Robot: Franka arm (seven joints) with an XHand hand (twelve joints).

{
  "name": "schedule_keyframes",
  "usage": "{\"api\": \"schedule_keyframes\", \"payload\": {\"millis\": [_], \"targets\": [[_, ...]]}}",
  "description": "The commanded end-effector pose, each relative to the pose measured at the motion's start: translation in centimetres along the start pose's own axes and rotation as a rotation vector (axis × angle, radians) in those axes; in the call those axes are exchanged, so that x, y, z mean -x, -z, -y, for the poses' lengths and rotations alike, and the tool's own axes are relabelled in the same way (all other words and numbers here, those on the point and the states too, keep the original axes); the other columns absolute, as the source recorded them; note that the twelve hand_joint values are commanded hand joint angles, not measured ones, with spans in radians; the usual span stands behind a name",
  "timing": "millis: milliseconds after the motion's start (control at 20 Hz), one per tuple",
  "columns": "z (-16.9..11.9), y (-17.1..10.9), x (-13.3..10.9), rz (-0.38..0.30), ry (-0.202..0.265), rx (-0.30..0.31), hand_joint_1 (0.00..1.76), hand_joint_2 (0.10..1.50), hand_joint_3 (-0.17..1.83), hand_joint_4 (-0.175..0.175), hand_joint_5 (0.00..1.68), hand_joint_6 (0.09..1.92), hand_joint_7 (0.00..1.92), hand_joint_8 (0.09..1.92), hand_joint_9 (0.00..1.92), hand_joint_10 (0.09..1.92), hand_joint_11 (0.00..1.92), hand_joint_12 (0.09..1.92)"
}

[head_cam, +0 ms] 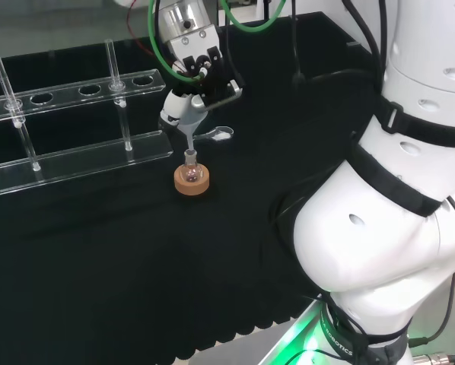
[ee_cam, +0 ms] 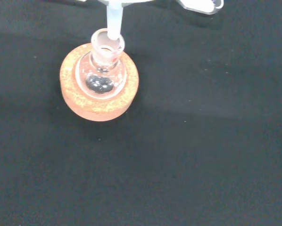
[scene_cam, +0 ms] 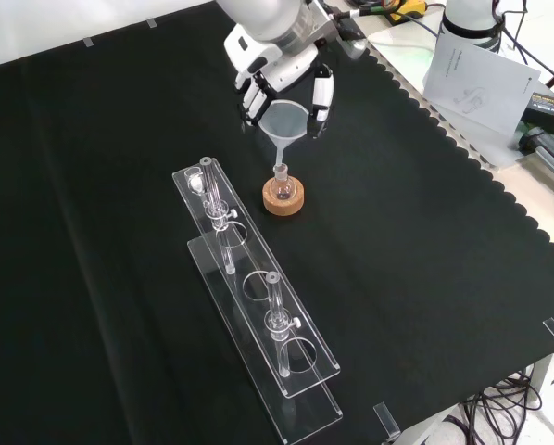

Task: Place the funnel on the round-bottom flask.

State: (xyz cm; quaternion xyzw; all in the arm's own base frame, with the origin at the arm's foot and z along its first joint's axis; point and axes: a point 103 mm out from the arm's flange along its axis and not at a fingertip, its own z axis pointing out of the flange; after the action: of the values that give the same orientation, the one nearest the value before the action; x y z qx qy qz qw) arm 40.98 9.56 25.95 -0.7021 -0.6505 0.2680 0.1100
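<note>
1. Directly beneath the hand (scene_cam: 282,79) stands the round-bottom flask (scene_cam: 283,188), seated upright in a cork ring stand (scene_cam: 283,198) on the black cloth (scene_cam: 425,241).
2. The hand has its fingers (scene_cam: 321,95) curled down around the rim of the clear funnel (scene_cam: 286,122) and grips it from both sides; the funnel's wide mouth sits between the fingers, just below the palm.
3. From the hand, the funnel's stem (ee_cam: 113,21) points straight down, and in the wrist view its tip sits at the mouth of the flask's neck (ee_cam: 106,43), against the far edge of the opening; whether it touches the glass cannot be told.
4. In the head view the hand (head_cam: 201,72) hangs just above the flask (head_cam: 190,169), with the funnel (head_cam: 183,114) between them and the stem meeting the top of the neck.
5. The flask's bulb shows a small dark patch at its bottom in the wrist view.
6. To the left of the hand in the head view, and nearer the camera than the hand in the front view, lies a long clear test-tube rack (scene_cam: 258,306) with a few clear tubes (scene_cam: 275,311) upright in its holes; it stands just beside the cork ring but apart from it.
7. A small clear piece (head_cam: 218,135) lies on the cloth just under the hand, to the right of the flask in the head view.
</note>
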Motion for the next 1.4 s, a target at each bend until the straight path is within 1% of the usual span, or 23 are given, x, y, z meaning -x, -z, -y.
{"api": "schedule_keyframes", "payload": {"millis": [50,300,450,500,550,700,850,950,1000,1100,1350,1400], "targets": [[-0.3,-0.3,0.8,-0.006,0.006,0.002,0.64,0.89,0.35,-0.056,0.55,0.09,0.62,0.75,1.04,0.60,0.50,1.35],[-0.3,-0.2,0.5,0.007,0.005,-0.003,0.64,0.89,0.36,-0.056,0.55,0.09,0.62,0.75,1.04,0.61,0.50,1.35],[-0.3,-0.2,-0.9,0.015,0.002,-0.004,0.64,0.88,0.36,-0.056,0.55,0.09,0.62,0.75,1.03,0.61,0.50,1.35],[-0.4,-0.4,-0.2,0.000,0.010,-0.004,0.64,0.88,0.36,-0.056,0.55,0.09,0.62,0.75,1.03,0.61,0.50,1.35],[-0.4,-0.5,0.1,0.001,0.010,-0.003,0.64,0.88,0.36,-0.056,0.55,0.09,0.62,0.75,1.03,0.61,0.50,1.35],[-0.5,-0.6,-0.1,0.018,0.004,0.005,0.64,0.88,0.36,-0.056,0.55,0.09,0.62,0.75,1.03,0.61,0.50,1.35],[-0.7,-0.6,-1.7,0.044,-0.008,-0.002,0.64,0.88,0.37,-0.056,0.55,0.09,0.62,0.76,1.03,0.61,0.50,1.35],[-0.7,-0.7,-2.9,0.043,-0.010,-0.009,0.64,0.88,0.37,-0.056,0.55,0.09,0.62,0.76,1.03,0.61,0.50,1.35],[-0.7,-0.7,-3.4,0.046,-0.018,-0.011,0.64,0.88,0.37,-0.056,0.55,0.09,0.62,0.76,1.03,0.61,0.50,1.35],[-0.7,-0.8,-3.9,0.037,-0.018,-0.015,0.64,0.88,0.37,-0.056,0.55,0.09,0.62,0.76,1.03,0.61,0.50,1.35],[-1.0,-1.1,-3.7,0.044,-0.016,-0.027,0.64,0.88,0.37,-0.056,0.55,0.09,0.61,0.76,1.03,0.61,0.50,1.35],[-1.2,-1.3,-2.0,0.023,-0.005,-0.027,0.64,0.88,0.37,-0.056,0.55,0.09,0.61,0.76,1.03,0.61,0.50,1.35]]}}
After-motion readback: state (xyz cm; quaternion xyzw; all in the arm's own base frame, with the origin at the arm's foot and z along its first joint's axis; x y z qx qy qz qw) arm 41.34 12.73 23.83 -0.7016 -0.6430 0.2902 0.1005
